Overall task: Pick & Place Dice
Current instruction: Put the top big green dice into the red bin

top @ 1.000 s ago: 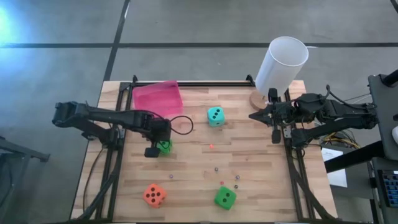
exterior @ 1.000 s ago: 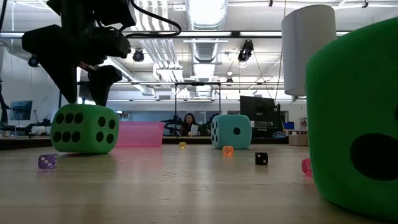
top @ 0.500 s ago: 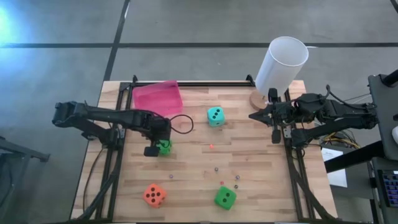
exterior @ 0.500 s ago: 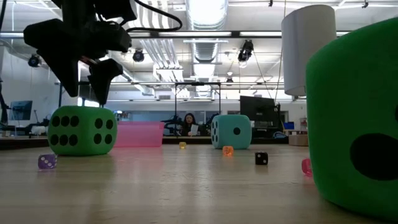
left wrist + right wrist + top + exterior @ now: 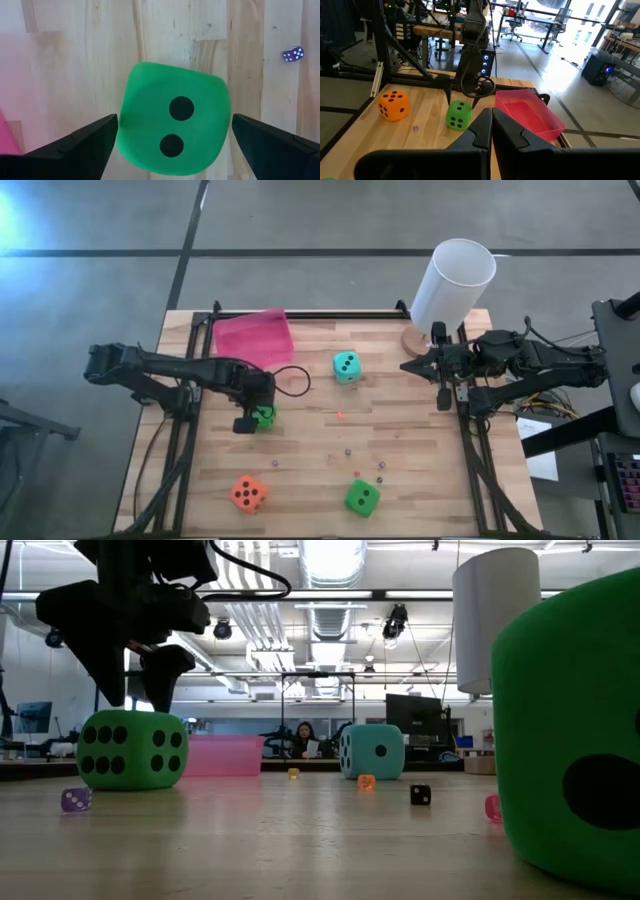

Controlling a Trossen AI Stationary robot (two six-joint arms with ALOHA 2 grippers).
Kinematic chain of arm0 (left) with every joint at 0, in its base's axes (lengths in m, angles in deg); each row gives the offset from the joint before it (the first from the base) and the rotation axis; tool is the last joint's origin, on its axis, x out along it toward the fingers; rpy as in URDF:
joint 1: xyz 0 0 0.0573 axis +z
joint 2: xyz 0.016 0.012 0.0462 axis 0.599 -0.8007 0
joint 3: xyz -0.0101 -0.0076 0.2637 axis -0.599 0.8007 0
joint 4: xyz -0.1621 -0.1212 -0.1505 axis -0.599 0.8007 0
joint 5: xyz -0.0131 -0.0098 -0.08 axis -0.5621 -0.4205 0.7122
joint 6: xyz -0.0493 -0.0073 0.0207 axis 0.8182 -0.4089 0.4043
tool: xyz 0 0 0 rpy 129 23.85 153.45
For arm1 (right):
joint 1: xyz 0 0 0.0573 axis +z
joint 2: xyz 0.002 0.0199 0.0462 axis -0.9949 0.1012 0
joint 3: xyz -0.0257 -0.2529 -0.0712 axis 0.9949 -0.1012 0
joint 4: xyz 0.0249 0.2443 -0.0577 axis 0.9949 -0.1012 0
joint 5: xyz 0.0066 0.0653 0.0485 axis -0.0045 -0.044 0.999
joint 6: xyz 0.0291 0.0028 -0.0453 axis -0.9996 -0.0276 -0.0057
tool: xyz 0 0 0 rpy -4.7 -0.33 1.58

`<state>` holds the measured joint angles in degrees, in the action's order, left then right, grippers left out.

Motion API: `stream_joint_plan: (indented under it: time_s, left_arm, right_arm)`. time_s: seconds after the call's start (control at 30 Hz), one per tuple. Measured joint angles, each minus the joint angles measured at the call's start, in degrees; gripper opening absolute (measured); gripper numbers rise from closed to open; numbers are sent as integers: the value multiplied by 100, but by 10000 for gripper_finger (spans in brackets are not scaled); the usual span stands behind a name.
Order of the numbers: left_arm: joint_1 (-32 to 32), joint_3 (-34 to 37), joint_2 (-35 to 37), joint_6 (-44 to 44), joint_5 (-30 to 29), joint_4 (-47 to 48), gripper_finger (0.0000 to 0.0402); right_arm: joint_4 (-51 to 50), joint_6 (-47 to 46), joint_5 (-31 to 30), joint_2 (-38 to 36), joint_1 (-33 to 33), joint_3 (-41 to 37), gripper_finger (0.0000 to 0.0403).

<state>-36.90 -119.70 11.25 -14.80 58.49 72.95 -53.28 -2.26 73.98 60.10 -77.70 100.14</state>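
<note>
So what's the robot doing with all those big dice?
The left gripper hangs right over a green die with its jaws wide open on either side, not gripping it yet. That die sits on the wooden table near a pink bin. A teal die, an orange die and another green die lie untouched. The right gripper waits shut at the table's right edge beside a white cup.

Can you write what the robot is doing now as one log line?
left gripper: open, above green die | die: on table | right gripper: shut, waiting
</note>
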Motion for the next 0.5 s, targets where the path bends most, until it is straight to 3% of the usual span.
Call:
stream_joint_plan:
  time_s: [0.5]
  left_arm:
    - [-2, 83, 7, 5, 33, -2, 398]
  right_arm:
    - [2, 0, 0, 2, 1, 0, 8]
